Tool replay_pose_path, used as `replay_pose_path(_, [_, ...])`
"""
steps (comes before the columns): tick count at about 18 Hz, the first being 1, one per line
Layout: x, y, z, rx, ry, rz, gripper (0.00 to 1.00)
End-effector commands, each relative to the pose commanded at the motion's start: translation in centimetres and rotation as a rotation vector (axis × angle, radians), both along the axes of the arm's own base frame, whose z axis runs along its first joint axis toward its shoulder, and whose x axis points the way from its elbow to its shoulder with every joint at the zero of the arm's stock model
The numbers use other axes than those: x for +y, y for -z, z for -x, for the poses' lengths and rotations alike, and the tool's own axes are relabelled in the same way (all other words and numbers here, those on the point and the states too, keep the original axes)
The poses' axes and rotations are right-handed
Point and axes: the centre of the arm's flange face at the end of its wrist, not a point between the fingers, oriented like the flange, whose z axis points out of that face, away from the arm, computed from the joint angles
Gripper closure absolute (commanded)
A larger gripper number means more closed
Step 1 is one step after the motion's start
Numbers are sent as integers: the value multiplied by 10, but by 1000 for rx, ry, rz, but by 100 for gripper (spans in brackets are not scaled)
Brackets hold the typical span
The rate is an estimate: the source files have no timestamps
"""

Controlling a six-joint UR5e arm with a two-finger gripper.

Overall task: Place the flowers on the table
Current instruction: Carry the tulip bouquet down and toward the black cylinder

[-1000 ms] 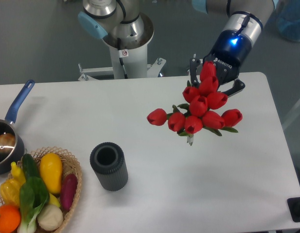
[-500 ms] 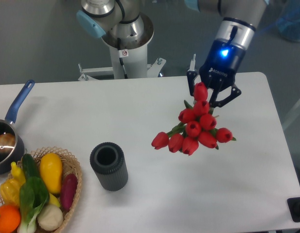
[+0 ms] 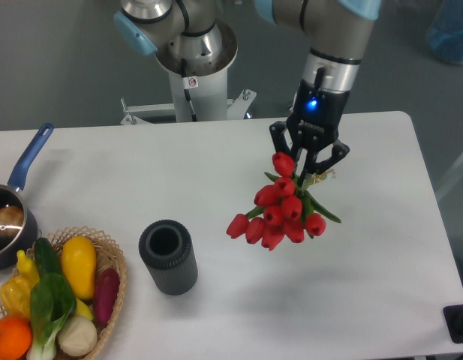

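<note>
The flowers, a tied bunch of red tulips with green stems and leaves, are held in my gripper, which is shut on the stems. The bunch is tilted, its heads pointing toward the camera and to the left, well above the white table right of centre. The lowest heads do not touch the tabletop. The stem ends stick out to the right behind the fingers.
A grey ribbed cylinder stands upright left of the flowers. A wicker basket with vegetables and fruit sits at the front left corner. A blue-handled pot is at the left edge. The robot base stands behind the table.
My gripper has moved left and lower with the flowers, and the bunch has swung so its heads are closer to the tabletop and further left.
</note>
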Motion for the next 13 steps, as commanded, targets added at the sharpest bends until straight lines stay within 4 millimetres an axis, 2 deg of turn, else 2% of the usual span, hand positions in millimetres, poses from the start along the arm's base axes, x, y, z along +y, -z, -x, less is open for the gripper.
replay_pose_path(2, [-2,6,-2,5,15,51,75])
replay_pose_path(5, [8,20,-12,1,61,134,75])
replay_pose_path(11, [19,61,-16,-63,92,216,74])
replay_pose_path(13, [32,75,-23,-56,124,275,74])
